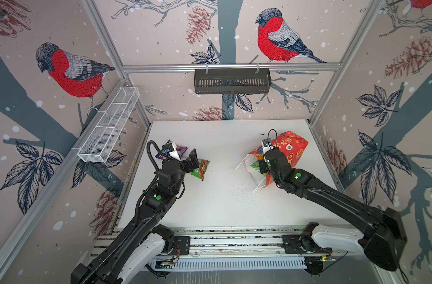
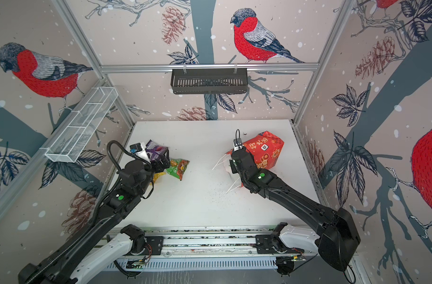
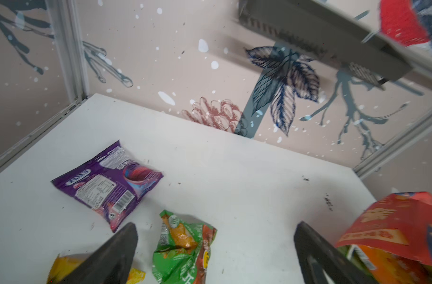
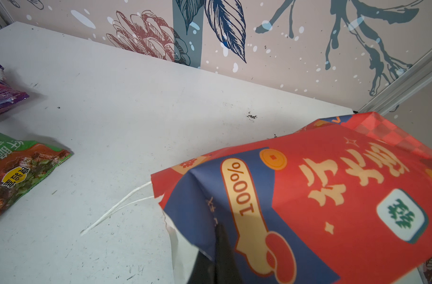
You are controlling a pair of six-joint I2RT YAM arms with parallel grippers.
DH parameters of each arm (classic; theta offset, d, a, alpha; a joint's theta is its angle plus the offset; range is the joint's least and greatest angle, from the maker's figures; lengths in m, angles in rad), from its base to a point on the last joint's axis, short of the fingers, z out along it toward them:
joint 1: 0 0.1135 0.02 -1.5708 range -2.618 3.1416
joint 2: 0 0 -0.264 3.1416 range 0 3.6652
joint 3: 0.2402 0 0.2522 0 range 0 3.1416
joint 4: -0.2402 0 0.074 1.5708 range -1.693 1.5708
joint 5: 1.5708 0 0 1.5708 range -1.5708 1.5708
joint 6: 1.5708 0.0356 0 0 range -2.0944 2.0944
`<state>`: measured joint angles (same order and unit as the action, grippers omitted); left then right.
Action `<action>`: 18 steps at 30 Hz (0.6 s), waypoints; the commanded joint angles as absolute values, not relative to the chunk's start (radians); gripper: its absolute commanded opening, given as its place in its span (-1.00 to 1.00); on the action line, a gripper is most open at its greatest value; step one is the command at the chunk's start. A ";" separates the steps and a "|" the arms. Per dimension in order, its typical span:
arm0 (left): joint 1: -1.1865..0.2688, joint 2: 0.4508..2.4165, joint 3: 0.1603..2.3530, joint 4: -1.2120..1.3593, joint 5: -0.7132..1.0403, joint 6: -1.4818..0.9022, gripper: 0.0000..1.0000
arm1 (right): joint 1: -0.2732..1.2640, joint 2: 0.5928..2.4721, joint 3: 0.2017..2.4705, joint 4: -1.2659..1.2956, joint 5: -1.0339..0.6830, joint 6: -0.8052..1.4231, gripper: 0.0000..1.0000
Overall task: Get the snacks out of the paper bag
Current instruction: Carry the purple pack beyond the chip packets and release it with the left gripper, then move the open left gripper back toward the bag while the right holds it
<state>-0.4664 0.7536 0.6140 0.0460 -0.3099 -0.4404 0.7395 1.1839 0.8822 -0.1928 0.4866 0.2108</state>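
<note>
On the left I am holding my left gripper (image 3: 216, 227) spread as wide as it goes, with nothing between the fingers, and it is hovering over three snacks lying on the white table (image 3: 234, 172). The yellow packet (image 3: 65, 265) is hiding partly under one finger. The purple packet (image 3: 106, 182) is lying flat and showing a barcode, a nutrition panel and a white logo that looks like "FOX'S", though blur is making me unsure. The green-red packet (image 3: 183, 248) is crumpled, carrying Chinese characters and a yellow round badge.

I am judging these foil packets light, crinkly and slippery, so I am favouring a pinch on a sealed edge.

On the right the paper bag (image 4: 333, 196) is lying on its side, its mouth facing the middle and its white cord handles (image 4: 116, 209) trailing on the table. A green packet (image 1: 255, 166) and an orange packet (image 3: 392, 265) are showing inside. My right gripper (image 4: 217, 248) is pinching the mouth's rim closed-fingered. The paper is creasing easily. I am reading "100%", gold characters and a green character on a white tile.
</note>
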 commanded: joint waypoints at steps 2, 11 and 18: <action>-0.552 0.654 0.564 0.067 -0.279 -0.476 0.98 | 0.719 1.179 0.874 -0.126 0.438 0.246 -0.92; -0.717 0.635 0.384 0.231 -0.305 -0.552 0.98 | 0.657 1.161 0.856 -0.104 0.362 0.289 -0.95; -0.843 0.816 0.408 0.358 -0.331 -0.510 0.98 | 0.634 1.138 0.851 -0.119 0.346 0.285 -0.97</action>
